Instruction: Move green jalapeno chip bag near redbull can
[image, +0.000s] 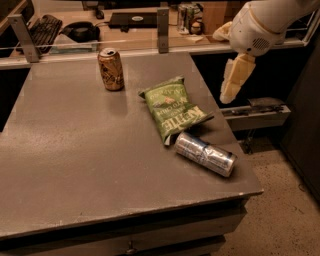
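Observation:
The green jalapeno chip bag (172, 108) lies flat on the grey table (75, 150), right of centre, lettering up. The redbull can (205, 153), silver and blue, lies on its side just in front of the bag's near end, almost touching it. My gripper (231, 86) hangs in the air off the table's right edge, above and to the right of the bag, touching nothing and holding nothing.
A shorter brown-gold can (111, 69) stands upright at the back of the table. A rail with two posts (162, 23) runs along the far edge. Beyond it a desk holds a keyboard (40, 27). A metal bracket (257, 111) juts out at the right.

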